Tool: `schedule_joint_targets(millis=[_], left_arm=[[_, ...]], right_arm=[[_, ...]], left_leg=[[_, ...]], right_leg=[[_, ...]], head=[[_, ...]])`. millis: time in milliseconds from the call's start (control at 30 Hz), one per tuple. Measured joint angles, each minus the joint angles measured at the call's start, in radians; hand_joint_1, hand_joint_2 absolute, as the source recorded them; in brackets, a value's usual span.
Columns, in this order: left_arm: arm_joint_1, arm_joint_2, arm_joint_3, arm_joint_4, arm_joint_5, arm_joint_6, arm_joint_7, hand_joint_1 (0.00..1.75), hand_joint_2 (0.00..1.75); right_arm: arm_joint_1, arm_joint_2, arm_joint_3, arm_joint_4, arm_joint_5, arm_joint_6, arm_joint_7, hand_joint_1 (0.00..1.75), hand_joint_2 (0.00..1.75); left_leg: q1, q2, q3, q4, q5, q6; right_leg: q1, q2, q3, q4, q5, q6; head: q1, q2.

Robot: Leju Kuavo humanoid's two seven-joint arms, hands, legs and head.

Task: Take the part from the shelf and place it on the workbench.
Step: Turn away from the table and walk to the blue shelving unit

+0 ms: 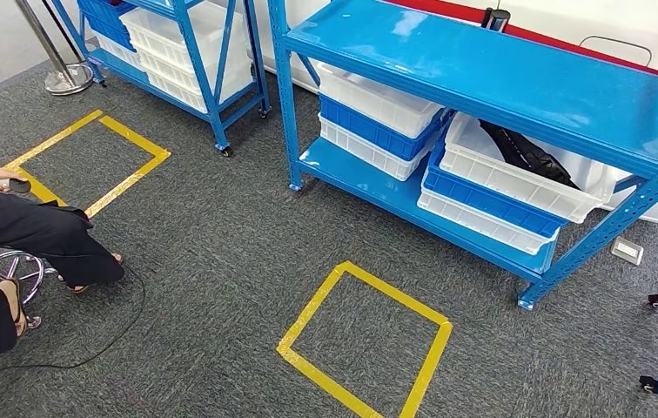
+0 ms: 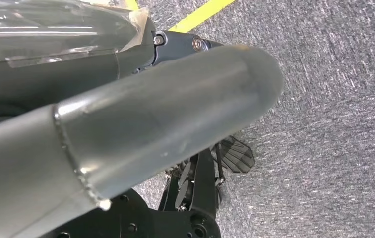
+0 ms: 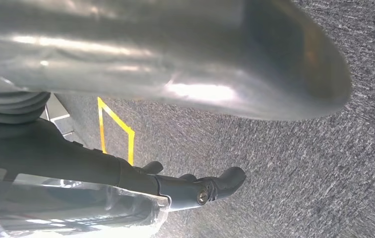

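My left hand [image 2: 141, 129] and right hand [image 3: 175, 74] hang at my sides over the grey carpet, because I haven't reached the rack. Both are empty, fingers loosely uncurled. Ahead stands the blue shelf [image 1: 482, 74]; on its lower tier, a white bin [image 1: 517, 170] holds a black part [image 1: 526, 152], which I judge is my target. A yellow taped square [image 1: 365, 344] marks the floor before it, likely my standing spot.
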Motion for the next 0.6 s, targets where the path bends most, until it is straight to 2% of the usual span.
schedule_joint_targets(millis=[267, 333, 400, 467, 533, 567, 600], left_arm=[[0.000, 0.000, 0.003, 0.000, 0.005, 0.012, 0.003, 0.00, 0.00], [0.000, 0.000, 0.004, 0.000, 0.007, 0.012, 0.003, 0.00, 0.00], [-0.001, -0.001, 0.005, 0.000, 0.007, 0.012, 0.004, 0.00, 0.00], [-0.001, -0.003, 0.008, 0.000, 0.008, 0.012, 0.004, 0.00, 0.00], [-0.002, -0.004, 0.011, 0.000, 0.009, 0.012, 0.004, 0.00, 0.00], [-0.002, -0.005, 0.012, 0.000, 0.011, 0.012, 0.003, 0.00, 0.00], [-0.001, -0.005, 0.013, 0.000, 0.012, 0.012, 0.003, 0.00, 0.00]], right_arm=[[0.000, 0.000, 0.000, 0.000, 0.008, 0.000, 0.002, 0.00, 0.00], [-0.001, 0.000, 0.000, 0.000, 0.009, 0.001, 0.002, 0.00, 0.00], [-0.002, -0.001, 0.000, 0.000, 0.010, 0.001, 0.002, 0.00, 0.00], [-0.003, -0.003, 0.000, 0.000, 0.011, 0.001, 0.002, 0.00, 0.00], [-0.001, -0.004, 0.000, 0.000, 0.011, 0.001, 0.002, 0.00, 0.00], [0.000, -0.005, 0.000, 0.000, 0.011, 0.001, 0.002, 0.00, 0.00], [0.001, -0.006, 0.000, 0.000, 0.011, 0.002, 0.002, 0.00, 0.00]], left_leg=[[-0.003, 0.000, -0.005, 0.007, -0.005, 0.008], [-0.004, 0.000, -0.007, 0.008, -0.007, 0.014], [0.002, 0.000, -0.001, -0.005, -0.001, 0.022], [0.010, 0.003, 0.007, -0.018, 0.007, 0.030], [0.010, 0.005, 0.007, -0.020, 0.008, 0.032], [0.010, 0.005, 0.007, -0.020, 0.007, 0.032], [0.012, 0.004, 0.007, -0.019, 0.006, 0.030]], right_leg=[[-0.005, 0.000, 0.001, -0.001, 0.001, 0.003], [-0.006, 0.000, 0.001, -0.003, 0.002, 0.006], [-0.004, 0.000, -0.003, 0.004, -0.002, 0.011], [-0.004, 0.001, -0.036, 0.071, -0.035, 0.011], [-0.009, 0.002, -0.106, 0.206, -0.091, 0.009], [-0.011, 0.002, -0.137, 0.265, -0.109, 0.012], [-0.015, 0.003, -0.154, 0.293, -0.112, 0.019]], head=[[0.000, 0.000], [0.000, 0.000], [0.000, 0.000], [0.005, 0.000], [0.009, 0.000], [0.011, 0.000], [0.012, 0.000]])
